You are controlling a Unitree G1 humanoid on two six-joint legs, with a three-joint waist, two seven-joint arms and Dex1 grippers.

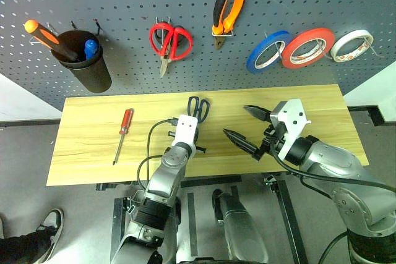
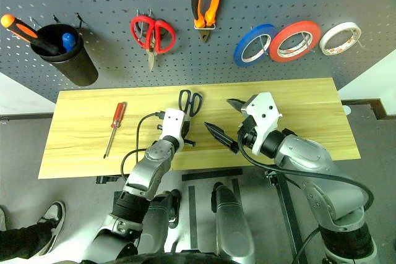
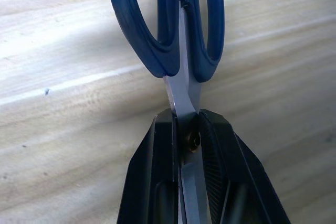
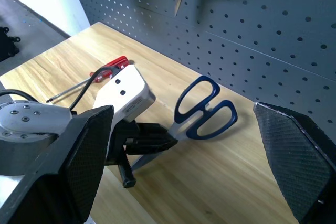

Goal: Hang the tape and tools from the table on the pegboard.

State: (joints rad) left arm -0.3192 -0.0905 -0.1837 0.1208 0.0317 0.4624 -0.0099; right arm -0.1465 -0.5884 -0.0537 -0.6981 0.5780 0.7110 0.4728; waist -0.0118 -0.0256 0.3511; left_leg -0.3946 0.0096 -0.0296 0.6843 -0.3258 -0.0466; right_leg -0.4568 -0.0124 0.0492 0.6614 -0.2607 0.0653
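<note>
- Grey pegboard (image 1: 124, 4) rises behind my yellow wood desk (image 1: 309, 109); on its hooks hang the pliers (image 1: 230, 10) at twelve o'clock and the red tape (image 1: 307, 47) at one o'clock.
- My left pincer (image 3: 186, 129) is clamped together on the steel blades of the blue-handled scissors (image 1: 198, 107), whose loops point toward the pegboard at desk centre.
- My right pincer (image 1: 247, 129) hovers just at three o'clock of the scissors, fingers spread wide apart, holding nothing.
- At nine o'clock the red-handled tool (image 1: 122, 133) lies flat on the desk.
</note>
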